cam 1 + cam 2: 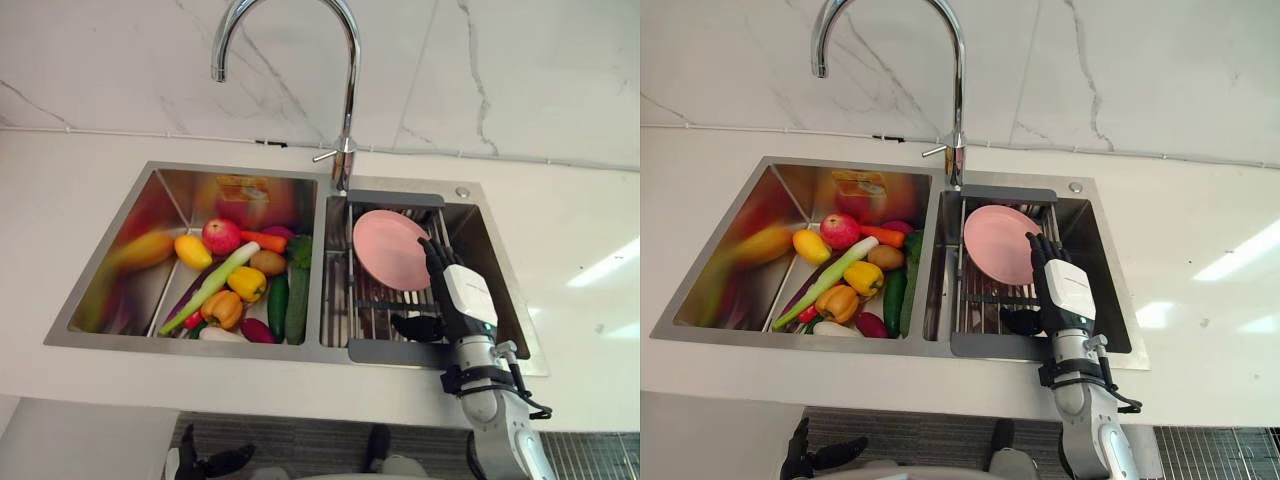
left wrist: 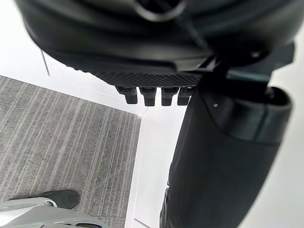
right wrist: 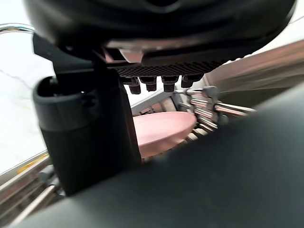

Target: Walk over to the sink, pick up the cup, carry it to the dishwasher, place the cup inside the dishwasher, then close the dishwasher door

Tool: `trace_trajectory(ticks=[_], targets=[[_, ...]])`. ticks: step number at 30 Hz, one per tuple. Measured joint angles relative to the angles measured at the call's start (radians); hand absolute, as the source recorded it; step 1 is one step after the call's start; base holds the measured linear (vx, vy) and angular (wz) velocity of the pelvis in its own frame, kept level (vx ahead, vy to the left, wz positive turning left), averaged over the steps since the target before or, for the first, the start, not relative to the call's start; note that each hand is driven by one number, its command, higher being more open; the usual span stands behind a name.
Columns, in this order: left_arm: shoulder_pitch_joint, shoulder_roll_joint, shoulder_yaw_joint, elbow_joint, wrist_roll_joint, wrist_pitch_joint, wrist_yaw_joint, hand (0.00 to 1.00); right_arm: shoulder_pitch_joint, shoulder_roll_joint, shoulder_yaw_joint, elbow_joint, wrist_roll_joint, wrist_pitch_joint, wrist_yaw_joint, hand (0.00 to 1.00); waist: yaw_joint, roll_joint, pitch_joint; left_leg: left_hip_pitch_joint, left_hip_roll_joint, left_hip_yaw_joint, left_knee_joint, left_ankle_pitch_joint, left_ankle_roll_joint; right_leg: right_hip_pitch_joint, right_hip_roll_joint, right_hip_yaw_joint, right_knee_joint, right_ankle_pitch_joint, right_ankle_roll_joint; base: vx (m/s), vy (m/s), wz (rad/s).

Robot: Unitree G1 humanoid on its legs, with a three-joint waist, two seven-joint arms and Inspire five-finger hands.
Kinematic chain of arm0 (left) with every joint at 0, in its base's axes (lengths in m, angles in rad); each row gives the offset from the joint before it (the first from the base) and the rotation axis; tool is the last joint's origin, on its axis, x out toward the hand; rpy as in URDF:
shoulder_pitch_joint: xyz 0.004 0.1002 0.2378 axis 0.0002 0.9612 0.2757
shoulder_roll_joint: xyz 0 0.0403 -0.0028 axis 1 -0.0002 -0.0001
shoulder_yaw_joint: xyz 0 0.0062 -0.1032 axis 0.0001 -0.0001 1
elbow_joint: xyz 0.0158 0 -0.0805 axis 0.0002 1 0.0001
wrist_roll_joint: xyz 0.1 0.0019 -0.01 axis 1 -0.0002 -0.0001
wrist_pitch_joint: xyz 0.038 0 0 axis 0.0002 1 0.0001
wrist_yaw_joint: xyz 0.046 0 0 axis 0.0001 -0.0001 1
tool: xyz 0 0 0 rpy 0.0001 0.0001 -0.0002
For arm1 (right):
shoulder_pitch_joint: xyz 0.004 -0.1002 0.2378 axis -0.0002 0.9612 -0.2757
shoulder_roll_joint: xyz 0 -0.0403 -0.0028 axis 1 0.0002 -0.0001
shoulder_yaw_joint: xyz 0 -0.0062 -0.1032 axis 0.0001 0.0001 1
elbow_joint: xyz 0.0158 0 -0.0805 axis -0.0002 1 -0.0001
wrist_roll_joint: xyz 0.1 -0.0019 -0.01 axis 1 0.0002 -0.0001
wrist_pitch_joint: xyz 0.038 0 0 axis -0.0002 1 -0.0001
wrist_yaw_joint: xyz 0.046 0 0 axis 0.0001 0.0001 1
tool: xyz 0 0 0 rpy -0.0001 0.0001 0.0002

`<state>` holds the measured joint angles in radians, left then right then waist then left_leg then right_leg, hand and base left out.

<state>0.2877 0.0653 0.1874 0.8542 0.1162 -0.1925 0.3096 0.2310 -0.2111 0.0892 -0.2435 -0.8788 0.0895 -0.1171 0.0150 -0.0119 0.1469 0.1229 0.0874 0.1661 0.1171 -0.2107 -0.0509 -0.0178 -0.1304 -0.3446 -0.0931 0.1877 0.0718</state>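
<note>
Right hand (image 1: 468, 292) is low over the dish rack (image 1: 372, 312) in the right basin of the sink (image 1: 200, 352), its wrist crossing the front rim. Its fingers (image 1: 436, 262) are straight and unclenched, with the tips at the right edge of the pink plate (image 1: 390, 248) leaning in the rack; contact cannot be told. The thumb stands out to the left. No grasp is seen.

Cup: a dark rounded shape (image 1: 412, 327) sits on the rack on the thumb side of the palm, left of the fingers. It cannot be told whether this is the cup or the thumb alone.

Edges: the basin divider is on the left and the basin wall is close on the right. The tap (image 1: 349, 100) arches behind. There is open rack between the plate and the front rim. The left basin is packed with vegetables (image 1: 240, 285).

Left hand (image 2: 152, 76) hangs loose-fingered over the grey floor (image 2: 71, 142).
</note>
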Motion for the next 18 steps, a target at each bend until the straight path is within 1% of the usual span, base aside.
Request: trace_trajectory(ticks=[2,3,7,9,11,14,18], targets=[[-0.002,0.003,-0.001,-0.003,0.0,0.011,0.001,1.0,-0.016,0.001,0.018,0.013,-0.044,0.008,-0.023,1.0,0.0,0.0,0.003,0.0,0.0,-0.001,0.0,0.0,0.0,0.0,0.0,-0.001,0.0,0.0,0.0,0.0,0.0,0.0],[-0.002,0.004,-0.001,-0.004,0.0,0.013,0.001,1.0,-0.021,0.0,0.023,0.016,-0.057,0.008,-0.031,0.0,0.0,0.0,0.003,0.0,0.0,-0.002,0.0,0.0,0.0,0.0,0.0,-0.001,0.0,0.0,0.0,0.0,0.0,0.0],[-0.002,0.006,-0.005,-0.024,0.0,0.023,0.005,1.0,-0.048,-0.002,0.058,0.021,-0.108,0.009,-0.07,0.0,0.004,0.0,0.004,0.0,0.001,-0.009,0.0,0.001,-0.002,0.004,0.0,-0.008,0.0,0.0,0.0,0.0,0.0,0.04],[-0.002,0.015,-0.032,-0.025,0.0,0.023,0.011,1.0,-0.065,-0.005,0.08,0.023,-0.13,0.012,-0.088,0.0,0.011,0.0,0.004,0.002,0.001,-0.011,0.0,0.001,-0.002,0.006,0.0,-0.011,0.0,0.0,0.0,0.0,0.0,0.0],[-0.002,0.015,-0.038,-0.025,0.001,0.023,0.011,1.0,-0.086,-0.014,0.095,0.029,-0.148,0.012,-0.108,0.0,0.017,-0.001,0.004,0.002,0.001,-0.014,-0.001,0.001,-0.002,0.007,0.0,-0.014,0.0,0.0,0.0,0.0,0.0,0.02],[-0.003,0.017,-0.037,-0.025,0.002,0.023,0.011,1.0,-0.132,-0.043,0.126,0.056,-0.158,0.008,-0.116,0.0,0.024,-0.003,0.021,0.009,0.001,-0.019,-0.001,0.001,-0.002,0.017,-0.001,-0.017,0.0,0.0,0.0,-0.02,-0.01,0.05],[-0.001,0.022,-0.037,-0.02,0.003,0.024,0.011,1.0,-0.195,-0.059,0.137,0.113,-0.184,0.008,-0.127,0.0,0.03,-0.003,0.025,0.01,0.001,-0.022,-0.008,0.004,-0.006,0.016,-0.001,-0.022,0.0,0.0,0.0,-0.02,-0.009,0.02]])
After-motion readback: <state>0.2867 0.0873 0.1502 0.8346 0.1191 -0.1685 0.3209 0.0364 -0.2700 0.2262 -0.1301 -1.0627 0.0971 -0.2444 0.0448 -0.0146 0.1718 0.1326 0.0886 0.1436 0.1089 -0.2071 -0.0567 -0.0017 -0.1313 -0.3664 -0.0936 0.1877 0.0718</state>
